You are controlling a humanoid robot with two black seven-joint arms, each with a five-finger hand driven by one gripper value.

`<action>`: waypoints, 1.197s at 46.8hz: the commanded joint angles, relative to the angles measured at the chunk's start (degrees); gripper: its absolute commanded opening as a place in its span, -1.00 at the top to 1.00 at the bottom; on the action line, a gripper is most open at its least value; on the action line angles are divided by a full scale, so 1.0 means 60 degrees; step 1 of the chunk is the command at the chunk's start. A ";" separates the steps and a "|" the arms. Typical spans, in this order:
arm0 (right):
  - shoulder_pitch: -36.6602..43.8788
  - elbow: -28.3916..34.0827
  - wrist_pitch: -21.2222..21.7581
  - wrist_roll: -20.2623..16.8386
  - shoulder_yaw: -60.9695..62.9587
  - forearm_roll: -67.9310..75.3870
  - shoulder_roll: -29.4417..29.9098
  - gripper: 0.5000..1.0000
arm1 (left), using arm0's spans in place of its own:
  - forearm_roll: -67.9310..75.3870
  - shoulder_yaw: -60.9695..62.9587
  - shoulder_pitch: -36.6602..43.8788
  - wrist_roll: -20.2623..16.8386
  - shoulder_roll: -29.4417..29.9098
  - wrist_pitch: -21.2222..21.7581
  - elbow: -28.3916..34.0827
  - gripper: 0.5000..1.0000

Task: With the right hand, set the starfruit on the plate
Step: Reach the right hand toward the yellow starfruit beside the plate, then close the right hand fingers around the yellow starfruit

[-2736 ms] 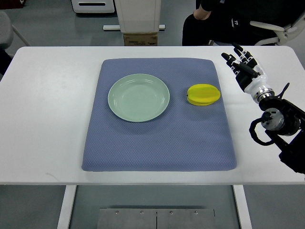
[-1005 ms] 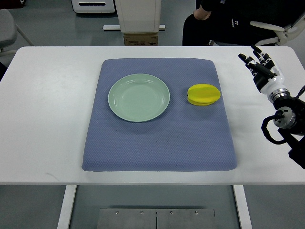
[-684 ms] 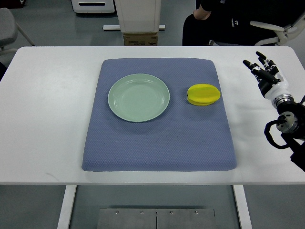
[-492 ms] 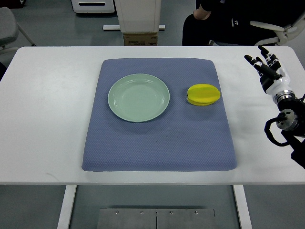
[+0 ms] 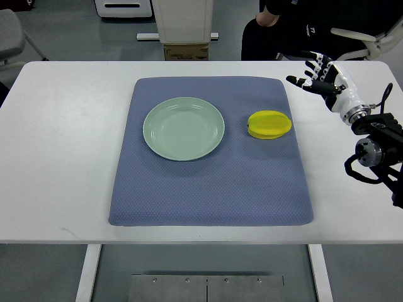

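The near edge of the white table (image 5: 56, 214) is bare, and on it lies a blue-grey mat (image 5: 211, 195) that covers the middle of the tabletop. On the mat's far half sits a pale green plate (image 5: 183, 128), left of centre, with nothing on it. To the plate's right, apart from it and still on the mat, lies the yellow starfruit (image 5: 269, 124), close to the mat's right edge.

The right arm (image 5: 376, 154) comes in from the right edge, its black wrist joints and looped cable over the bare table beside the mat. Farther back, the right hand (image 5: 322, 78) points toward the upper left, above the table just off the mat's far right corner. Its fingers (image 5: 300, 82) are spread and hold nothing; it is up and to the right of the starfruit, near it but not touching.

Beyond the far table edge, a person in dark clothing (image 5: 296, 31) sits at the upper right, only partly in view, next to a white chair arm (image 5: 362, 34). At the top centre a white stand (image 5: 184, 22) rises from the grey floor, with a small brown box (image 5: 185, 51) at its foot.
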 commanded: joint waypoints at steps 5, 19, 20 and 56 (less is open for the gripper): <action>-0.0012 0.1744 -0.0043 0.0156 -0.0080 -0.1220 -0.1027 -1.00 | 0.0000 -0.0007 0.0000 0.0000 0.0000 0.0002 0.0000 -1.00; 0.0091 0.3078 -0.0320 0.0288 -0.1017 -0.2993 -0.1980 -1.00 | 0.0000 -0.0007 0.0000 0.0000 0.0000 0.0002 0.0000 -1.00; 0.0105 0.3078 -0.0408 0.0302 -0.1090 -0.3110 -0.1980 -1.00 | 0.0000 -0.0007 0.0000 0.0000 0.0000 0.0002 0.0000 -1.00; 0.1087 0.2536 -0.3280 0.0303 -0.4606 -0.3917 -0.1263 -0.76 | 0.0000 0.0008 0.0000 0.0000 0.0000 0.0002 0.0000 -1.00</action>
